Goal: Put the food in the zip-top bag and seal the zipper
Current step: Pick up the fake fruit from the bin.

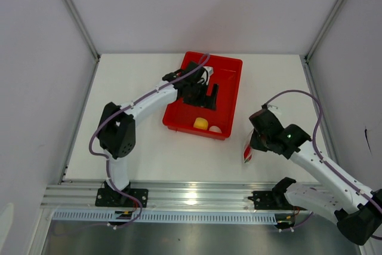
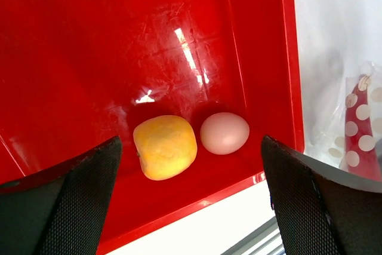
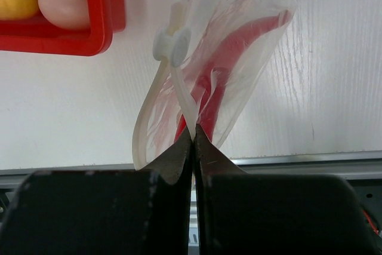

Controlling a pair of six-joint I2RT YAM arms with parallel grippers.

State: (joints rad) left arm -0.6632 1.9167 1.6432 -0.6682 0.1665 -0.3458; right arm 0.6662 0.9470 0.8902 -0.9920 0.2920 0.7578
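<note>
Red plastic tray (image 1: 230,64) is seen from above on the white desk (image 1: 137,159), with the left pincer (image 1: 206,97) over it. In the left wrist view, its fingers are spread wide above the yellow fruit (image 2: 165,147) and pale ball (image 2: 224,133), which lie side by side in the tray's corner. In the right wrist view, the zip-top bag (image 3: 239,46), with the red chili (image 3: 230,52) inside, is pinched at its edge by the closed right pincer (image 3: 194,132) near the tray.

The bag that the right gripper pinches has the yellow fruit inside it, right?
No. The bag pinched by the right gripper has the red chili inside it, not the yellow fruit, which lies in the red tray. The right wrist view shows it.
</note>
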